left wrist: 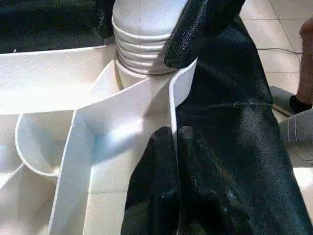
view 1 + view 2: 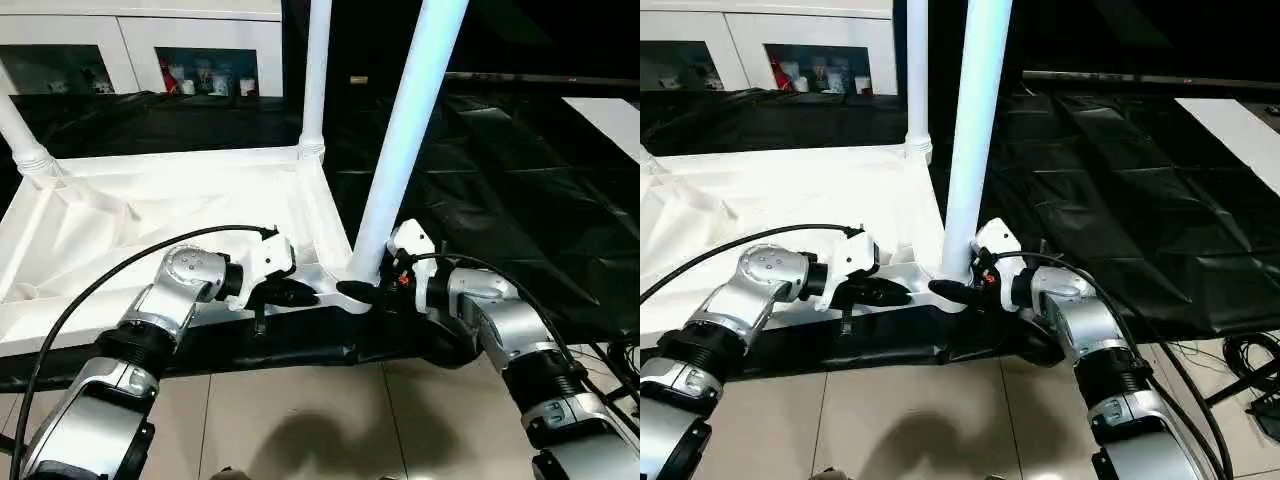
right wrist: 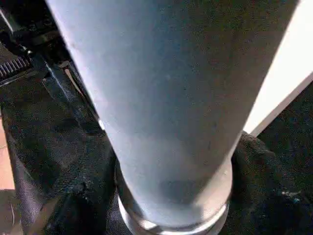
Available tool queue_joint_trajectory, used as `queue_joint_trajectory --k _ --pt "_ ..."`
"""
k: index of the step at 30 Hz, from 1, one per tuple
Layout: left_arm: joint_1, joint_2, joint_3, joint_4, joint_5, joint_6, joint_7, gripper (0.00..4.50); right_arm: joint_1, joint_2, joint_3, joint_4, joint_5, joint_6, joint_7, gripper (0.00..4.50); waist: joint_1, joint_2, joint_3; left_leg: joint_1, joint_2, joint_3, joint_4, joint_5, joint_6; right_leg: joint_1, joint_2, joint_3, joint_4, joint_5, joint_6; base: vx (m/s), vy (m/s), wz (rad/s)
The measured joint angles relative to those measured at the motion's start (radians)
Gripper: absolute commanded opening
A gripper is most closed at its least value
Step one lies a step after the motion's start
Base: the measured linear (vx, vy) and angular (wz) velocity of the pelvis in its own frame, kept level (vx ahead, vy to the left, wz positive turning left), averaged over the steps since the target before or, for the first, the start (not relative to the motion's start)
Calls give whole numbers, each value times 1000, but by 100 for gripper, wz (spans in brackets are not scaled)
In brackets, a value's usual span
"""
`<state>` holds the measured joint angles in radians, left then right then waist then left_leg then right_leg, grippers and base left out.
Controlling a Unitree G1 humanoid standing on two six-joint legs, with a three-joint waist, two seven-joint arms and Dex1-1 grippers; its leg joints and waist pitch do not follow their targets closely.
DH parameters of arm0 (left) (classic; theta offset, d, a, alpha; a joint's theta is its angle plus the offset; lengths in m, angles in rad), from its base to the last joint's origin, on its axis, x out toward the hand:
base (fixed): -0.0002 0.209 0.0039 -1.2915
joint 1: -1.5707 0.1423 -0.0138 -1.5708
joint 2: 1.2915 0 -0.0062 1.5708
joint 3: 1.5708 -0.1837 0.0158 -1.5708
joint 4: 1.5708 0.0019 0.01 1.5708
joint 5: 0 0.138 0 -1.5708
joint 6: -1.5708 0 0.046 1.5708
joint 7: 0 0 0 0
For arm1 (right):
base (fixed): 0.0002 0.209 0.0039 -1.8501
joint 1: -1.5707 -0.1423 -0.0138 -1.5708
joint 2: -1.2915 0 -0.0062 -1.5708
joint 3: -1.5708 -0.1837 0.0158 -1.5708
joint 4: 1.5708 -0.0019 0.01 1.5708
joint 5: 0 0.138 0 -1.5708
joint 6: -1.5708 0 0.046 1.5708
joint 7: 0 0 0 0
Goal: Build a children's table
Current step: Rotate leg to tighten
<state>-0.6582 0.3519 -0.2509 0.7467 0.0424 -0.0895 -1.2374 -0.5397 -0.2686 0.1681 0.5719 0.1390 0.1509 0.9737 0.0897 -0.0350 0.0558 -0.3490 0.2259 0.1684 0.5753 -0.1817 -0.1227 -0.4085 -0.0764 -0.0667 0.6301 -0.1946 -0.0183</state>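
At the near corner of the upturned children's table [image 2: 150, 205], which lies top-down on the black-covered surface [image 2: 480, 190], a white leg [image 2: 405, 130] stands in its corner socket w/ the right end effector [image 2: 375, 293] clamped round its base; the right wrist view looks straight down the tube to the ribbed collar. Left end effector [image 2: 290, 293] is pinched shut on the rim [image 1: 171, 103] just beside that socket, one finger either side of the wall per the left wrist view. Two more legs stand in the far corners: one at far right [image 2: 316, 70], one at far left [image 2: 20, 135]. Judging by this, the step in hand is seating the third leg. To do it well: keep the left grip firm so the top can't slide on the slick cover, push the leg straight down along its own axis, no sideways lean, since it looks a bit tilted now. Ribs should sink fully into the socket; can't tell from here if they're home yet. Risk: a skewed push jams the collar or tips the top.
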Motion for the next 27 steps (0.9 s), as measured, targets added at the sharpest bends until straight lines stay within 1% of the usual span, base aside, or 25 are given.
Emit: queue_joint_trajectory --k 8,9,11,14,18,19,21,24,27 --pt "1 1 1 -2 0 5 0 0 3 4 0 -2 -2 -1 -14 272 -1 0 0 0 0 0 0 0 0 0 0 0 0 0 0 0 0 0" --pt "1 0 1 -2 1 8 16 0 4 21 -8 9 -3 -3 -45 272 -1 -1 0 1 0 0 0 0 0 0 0 0 0 0 0 0 0 0" --pt "-3 -6 6 5 11 18 64 0 3 60 -36 34 -1 -8 -126 272 -4 -1 -1 1 0 0 1 0 0 0 0 0 1 0 0 0 0 0" --pt "-31 -55 8 38 44 47 171 0 -15 116 -94 90 9 -6 -288 271 -10 -3 -2 1 -1 0 3 0 0 1 0 2 0 3 0 0 0 0" --pt "-73 -131 8 84 76 101 313 0 -70 183 -161 178 12 -8 -504 270 -18 -3 -3 2 -1 0 4 0 0 2 0 2 0 5 0 0 0 0" --pt "-78 -141 8 88 79 111 333 0 -82 187 -163 190 13 -7 -534 270 -19 -3 -3 2 -1 0 3 0 0 2 0 2 0 5 1 0 0 0" --pt "-99 -182 8 112 92 140 411 0 -116 212 -191 246 17 -22 -631 270 -22 -3 -3 2 -1 0 3 0 0 2 0 2 0 5 1 0 0 0" --pt "-115 -227 8 126 107 172 491 0 -158 240 -219 306 16 -41 -747 270 -23 -3 -3 1 -1 0 4 0 0 2 0 2 -1 5 1 0 0 0" --pt "-121 -239 6 133 117 172 522 0 -182 257 -229 346 5 -66 -799 270 -25 -3 -3 1 -1 0 3 0 0 2 0 2 -2 5 1 0 0 0"
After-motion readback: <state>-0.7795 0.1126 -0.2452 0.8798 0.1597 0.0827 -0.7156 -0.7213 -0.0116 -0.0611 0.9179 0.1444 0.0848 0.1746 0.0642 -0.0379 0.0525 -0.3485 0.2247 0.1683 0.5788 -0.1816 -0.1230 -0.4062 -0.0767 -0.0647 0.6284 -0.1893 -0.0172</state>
